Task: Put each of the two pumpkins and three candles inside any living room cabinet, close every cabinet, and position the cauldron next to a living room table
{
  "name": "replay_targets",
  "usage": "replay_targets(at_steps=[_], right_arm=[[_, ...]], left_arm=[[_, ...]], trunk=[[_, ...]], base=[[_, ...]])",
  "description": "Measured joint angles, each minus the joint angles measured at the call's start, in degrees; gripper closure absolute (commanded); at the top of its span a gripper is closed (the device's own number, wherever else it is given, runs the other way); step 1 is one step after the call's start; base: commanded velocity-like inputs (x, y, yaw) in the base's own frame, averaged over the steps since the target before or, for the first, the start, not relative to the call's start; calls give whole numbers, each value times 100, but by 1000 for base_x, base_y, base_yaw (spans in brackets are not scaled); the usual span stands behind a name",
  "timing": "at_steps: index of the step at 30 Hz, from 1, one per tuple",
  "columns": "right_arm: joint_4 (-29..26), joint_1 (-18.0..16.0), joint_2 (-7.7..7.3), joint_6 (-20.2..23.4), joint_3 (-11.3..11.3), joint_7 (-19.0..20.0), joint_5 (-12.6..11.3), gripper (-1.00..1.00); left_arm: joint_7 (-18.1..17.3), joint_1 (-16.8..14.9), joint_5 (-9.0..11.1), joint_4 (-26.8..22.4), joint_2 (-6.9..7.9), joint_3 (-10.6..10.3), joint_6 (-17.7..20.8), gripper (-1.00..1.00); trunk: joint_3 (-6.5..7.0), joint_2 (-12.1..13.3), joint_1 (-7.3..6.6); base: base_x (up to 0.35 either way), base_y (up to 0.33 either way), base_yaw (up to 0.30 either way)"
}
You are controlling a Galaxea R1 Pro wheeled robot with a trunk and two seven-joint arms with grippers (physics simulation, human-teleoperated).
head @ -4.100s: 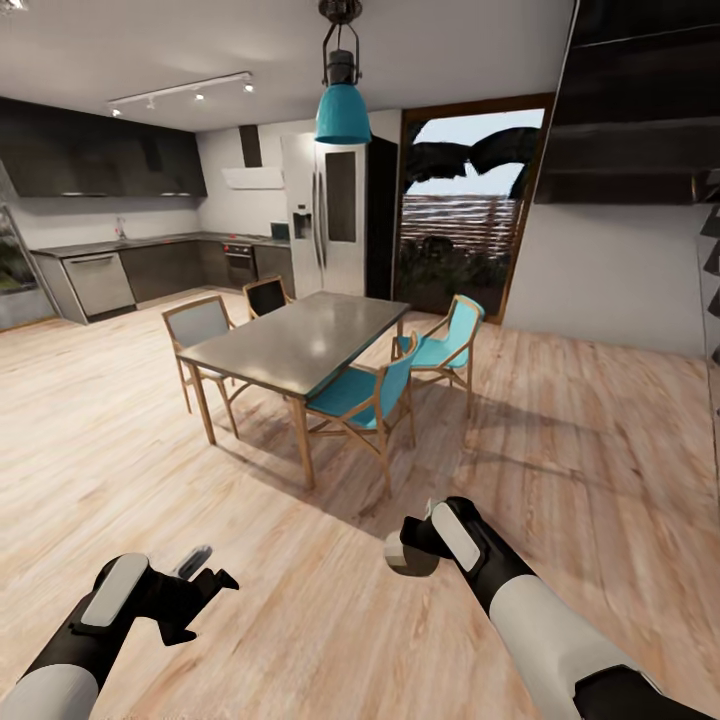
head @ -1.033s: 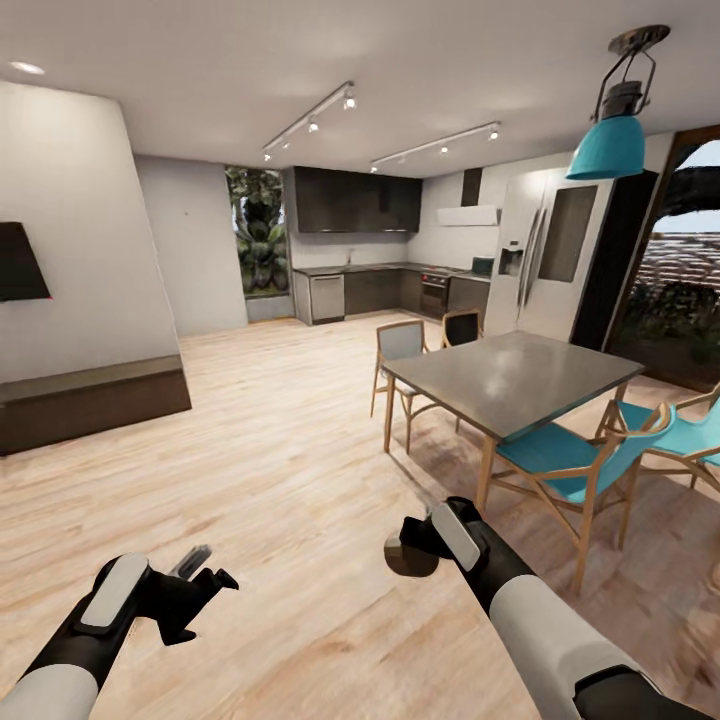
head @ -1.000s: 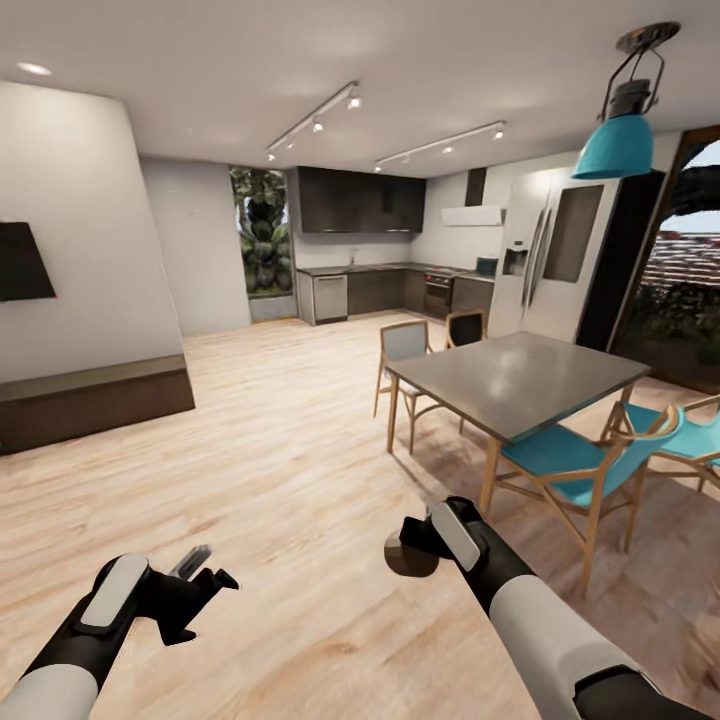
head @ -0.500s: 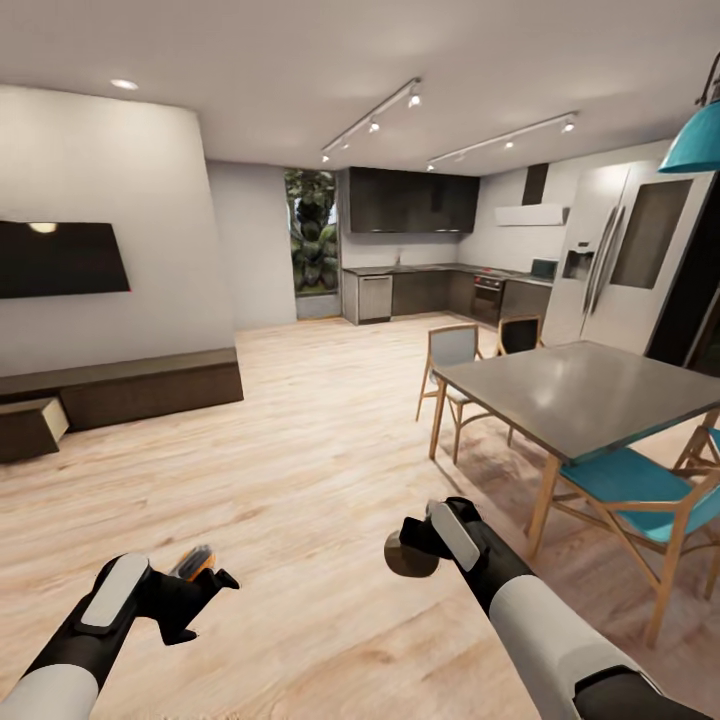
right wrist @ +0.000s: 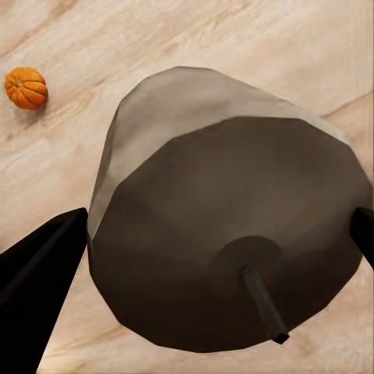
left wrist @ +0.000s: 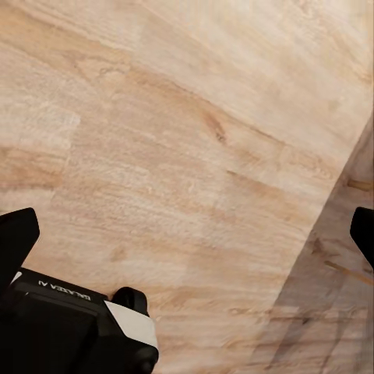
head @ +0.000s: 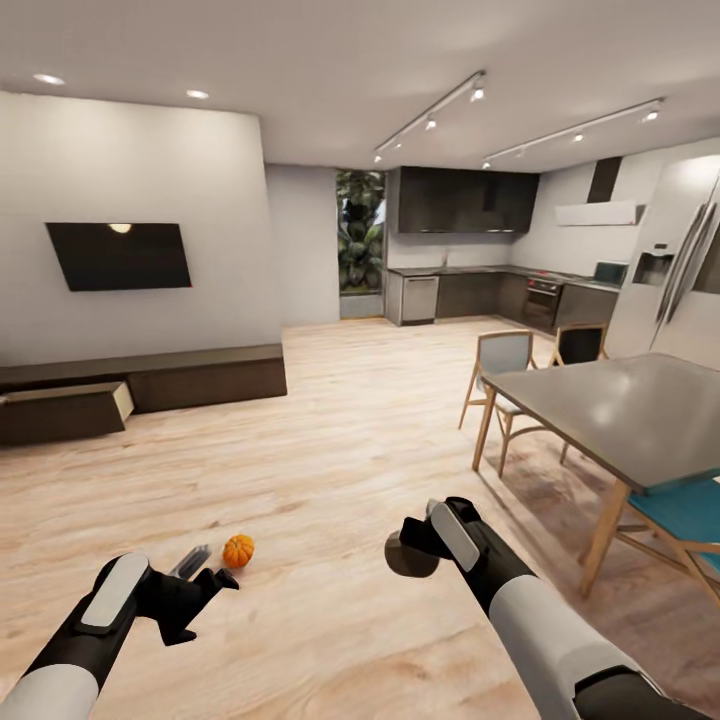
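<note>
My right gripper (head: 412, 549) is shut on a stubby beige-tan candle (head: 406, 560); the right wrist view shows the candle (right wrist: 226, 234) close up with its wick, between the two dark fingers (right wrist: 39, 269). A small orange pumpkin (head: 238, 550) lies on the wooden floor just beyond my left gripper (head: 205, 572), which is open and holds nothing. The pumpkin (right wrist: 26, 87) also appears in the right wrist view. The long low dark-brown cabinet (head: 190, 375) stands along the far left wall, with one front (head: 65, 410) standing open. The cauldron is out of view.
A grey dining table (head: 620, 405) with wooden chairs (head: 500, 375) stands at the right. A black TV (head: 118, 255) hangs above the cabinet. The kitchen (head: 470, 290) lies at the far back. Wooden floor (head: 340, 440) stretches between me and the cabinet.
The camera has swung left: the table slid right, and the TV and cabinet came further into view. The pumpkin on the floor has come into full view. Both arms hold their pose.
</note>
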Motion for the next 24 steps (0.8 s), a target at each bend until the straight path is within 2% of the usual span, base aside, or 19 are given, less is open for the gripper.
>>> replay_targets(at_steps=[3, 9, 12, 15, 24], right_arm=[[-13, 1, 3, -12, 16, 0, -7, 100], [-38, 1, 3, -13, 24, 0, -13, 100], [-42, 2, 13, -14, 28, -7, -13, 100], [-41, 2, 94, -19, 29, -9, -20, 100], [-36, 1, 154, -18, 31, -17, 4, 100]], left_arm=[[1, 0, 0, 0, 0, 0, 0, -100], [-1, 0, -1, -1, 7, -2, 0, -100], [-6, 0, 0, -1, 4, 0, 0, -100], [-7, 0, 0, -1, 5, 0, 0, -100], [-11, 0, 0, -1, 9, -1, 0, -100]], trunk=[[0, 0, 0], [-8, 1, 0], [-31, 1, 0], [-57, 1, 0], [-138, 1, 0]], base=[[259, 175, 244], [224, 188, 59], [57, 47, 81], [12, 10, 93], [-36, 1, 105]])
